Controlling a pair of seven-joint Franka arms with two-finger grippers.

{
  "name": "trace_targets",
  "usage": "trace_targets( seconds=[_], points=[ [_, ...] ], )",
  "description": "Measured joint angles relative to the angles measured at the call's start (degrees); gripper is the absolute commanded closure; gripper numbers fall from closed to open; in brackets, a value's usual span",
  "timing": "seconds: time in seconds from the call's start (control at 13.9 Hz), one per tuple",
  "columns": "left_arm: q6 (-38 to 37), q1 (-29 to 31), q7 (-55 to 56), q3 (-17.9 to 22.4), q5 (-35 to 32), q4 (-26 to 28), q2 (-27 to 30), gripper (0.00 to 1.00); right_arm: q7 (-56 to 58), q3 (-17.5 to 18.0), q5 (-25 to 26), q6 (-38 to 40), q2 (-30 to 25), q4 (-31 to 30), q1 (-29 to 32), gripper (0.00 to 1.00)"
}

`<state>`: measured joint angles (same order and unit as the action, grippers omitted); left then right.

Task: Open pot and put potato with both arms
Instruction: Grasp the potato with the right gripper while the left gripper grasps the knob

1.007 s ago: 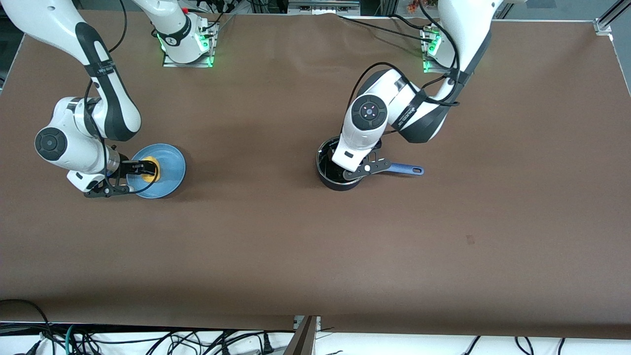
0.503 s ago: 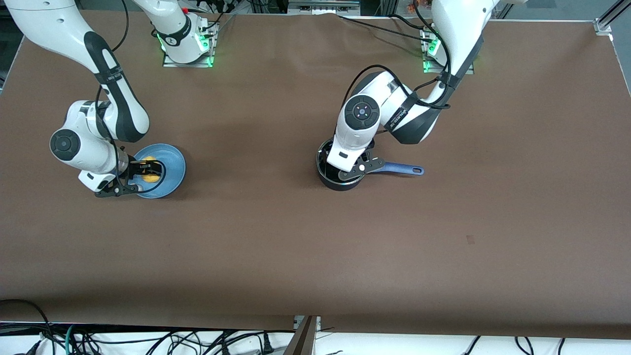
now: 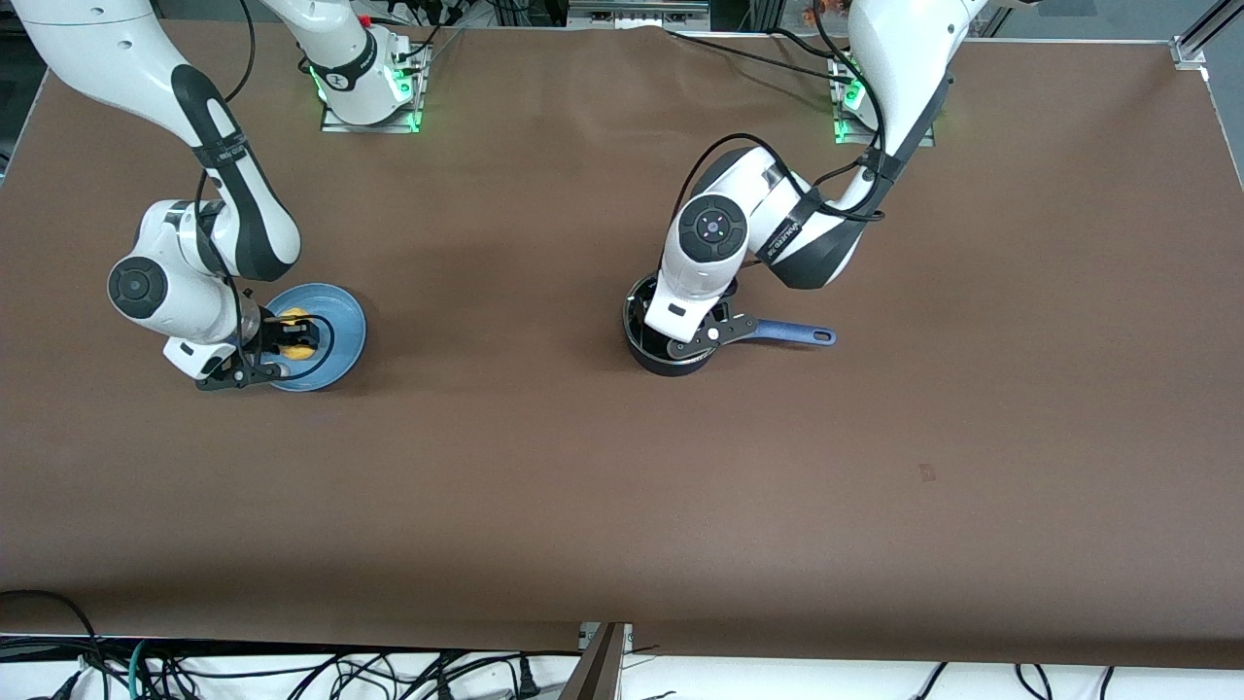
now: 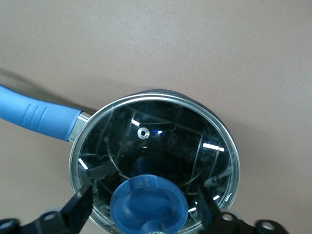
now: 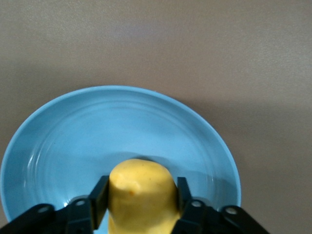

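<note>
The black pot point(image 3: 645, 356) with a long blue handle point(image 3: 799, 333) stands mid-table, its glass lid point(image 4: 156, 136) on it. My left gripper point(image 3: 686, 339) is over the lid. In the left wrist view it point(image 4: 146, 207) is open, one finger on each side of the blue knob point(image 4: 148, 202), with a gap on both sides. My right gripper point(image 3: 292, 336) is shut on the yellow potato point(image 3: 295, 318) over the light-blue plate point(image 3: 342, 331). In the right wrist view both fingers point(image 5: 101, 195) press the potato point(image 5: 141, 192); I cannot tell whether it rests on the plate point(image 5: 122, 122).
The brown table point(image 3: 622, 486) spreads wide between the plate, at the right arm's end, and the pot. The two arm bases stand at the table edge farthest from the front camera. Cables hang past the edge nearest it.
The right arm's wrist has shifted toward the plate and its fingers now sit tight on the potato. The left arm has drawn in closer over the pot lid.
</note>
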<state>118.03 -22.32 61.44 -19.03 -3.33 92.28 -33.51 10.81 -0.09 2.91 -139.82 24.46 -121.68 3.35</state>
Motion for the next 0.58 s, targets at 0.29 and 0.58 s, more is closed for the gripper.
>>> trace_targets(
  seconds=[0.29, 0.58],
  points=[
    [0.0, 0.0, 0.0, 0.1, 0.0, 0.0, -0.4, 0.16, 0.0, 0.0, 0.0, 0.0, 0.0, 0.0, 0.0, 0.56],
    [0.2, 0.0, 0.0, 0.1, 0.0, 0.0, -0.6, 0.33, 0.0, 0.8, 0.0, -0.3, 0.1, 0.3, 0.0, 0.58]
  ],
)
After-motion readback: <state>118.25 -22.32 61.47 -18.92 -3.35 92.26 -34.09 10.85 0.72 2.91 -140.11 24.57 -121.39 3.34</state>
